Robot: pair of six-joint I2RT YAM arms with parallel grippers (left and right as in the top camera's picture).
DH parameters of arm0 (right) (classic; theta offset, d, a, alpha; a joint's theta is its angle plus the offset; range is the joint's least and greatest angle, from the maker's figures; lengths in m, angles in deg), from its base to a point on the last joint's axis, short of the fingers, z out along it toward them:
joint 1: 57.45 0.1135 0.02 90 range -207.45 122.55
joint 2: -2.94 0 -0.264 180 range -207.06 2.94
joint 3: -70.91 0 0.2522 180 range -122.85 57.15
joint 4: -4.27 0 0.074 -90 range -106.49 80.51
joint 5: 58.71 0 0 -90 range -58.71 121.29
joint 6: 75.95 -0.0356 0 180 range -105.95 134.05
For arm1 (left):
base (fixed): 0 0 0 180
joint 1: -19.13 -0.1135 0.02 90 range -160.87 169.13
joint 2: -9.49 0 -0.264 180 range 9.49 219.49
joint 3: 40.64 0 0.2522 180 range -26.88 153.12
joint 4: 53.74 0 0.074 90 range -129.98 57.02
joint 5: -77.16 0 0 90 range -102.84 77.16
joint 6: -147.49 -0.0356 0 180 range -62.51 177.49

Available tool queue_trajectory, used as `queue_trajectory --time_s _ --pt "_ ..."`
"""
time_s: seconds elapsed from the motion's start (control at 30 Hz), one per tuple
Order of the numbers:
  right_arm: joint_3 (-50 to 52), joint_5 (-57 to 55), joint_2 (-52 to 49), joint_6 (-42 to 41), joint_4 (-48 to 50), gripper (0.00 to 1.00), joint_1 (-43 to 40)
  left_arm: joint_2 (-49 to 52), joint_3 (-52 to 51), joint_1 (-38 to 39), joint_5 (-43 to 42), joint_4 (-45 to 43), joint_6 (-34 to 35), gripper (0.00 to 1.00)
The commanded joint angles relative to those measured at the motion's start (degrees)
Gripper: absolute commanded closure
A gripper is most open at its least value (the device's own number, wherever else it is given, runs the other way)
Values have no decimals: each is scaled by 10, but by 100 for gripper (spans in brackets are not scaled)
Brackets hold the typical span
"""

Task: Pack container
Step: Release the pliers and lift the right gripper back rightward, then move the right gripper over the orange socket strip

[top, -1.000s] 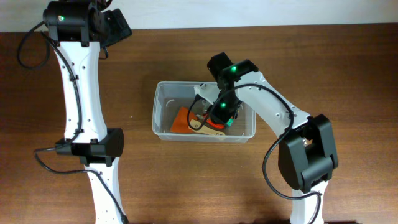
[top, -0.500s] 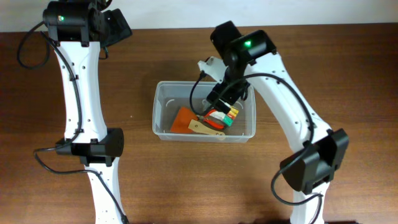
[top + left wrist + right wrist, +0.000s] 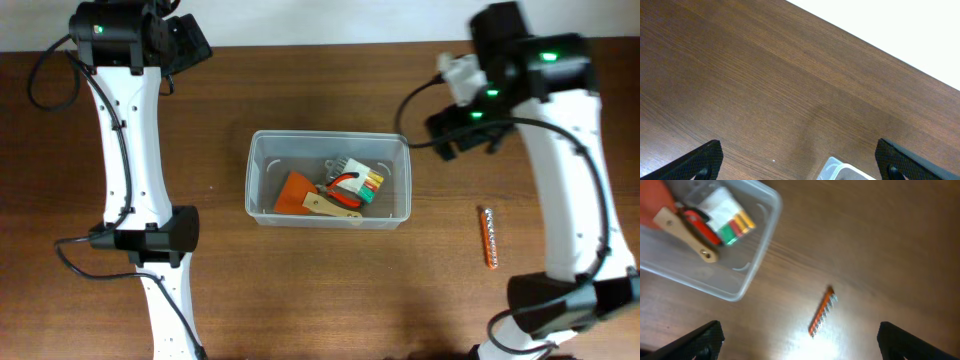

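**Nearly packed, one piece to go**

The right claw [image 3: 805,342] hangs spread wide and empty to the right of the container [image 3: 328,134], probably lined up for the one orange strip [image 3: 487,238] lying outside it. The left claw [image 3: 797,160], equally spread and empty, is parked beyond the container's far-left corner. Inside lie one orange scraper [image 3: 295,192], one red tool [image 3: 345,182] and one white block [image 3: 358,172].

Robotics lab: white robot arms [image 3: 125,130] at a wooden table [image 3: 300,300]

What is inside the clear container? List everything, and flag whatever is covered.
Inside the container: an orange scraper with a wooden handle, a red-handled tool and a white block with coloured ends, piled together. Anything beneath the pile is covered.
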Motion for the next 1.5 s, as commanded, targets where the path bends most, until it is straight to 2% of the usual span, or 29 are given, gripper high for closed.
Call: queue_trajectory --time_s 0.0,0.37,0.57,0.73,1.03,1.13,1.27,1.47 --pt "-10 -5 28 -45 -12 1 -35 -14 6 0 4 0 -5 1" --pt "20 -3 106 -72 -23 1 -72 -14 6 0 4 0 -5 1" --pt "127 -47 158 -72 -23 1 -84 -14 6 0 4 0 -5 1" --pt "231 -50 159 -94 -12 1 -126 -14 6 0 4 0 -5 1" --pt "395 -32 148 -80 148 1 -212 -14 6 0 4 0 -5 1" --pt "444 -22 147 -65 208 1 -219 -14 6 0 4 0 -5 1" --pt "517 33 147 30 264 1 -217 -14 6 0 4 0 -5 1" --pt "594 35 144 32 318 2 -217 -14 6 0 4 0 -5 1"
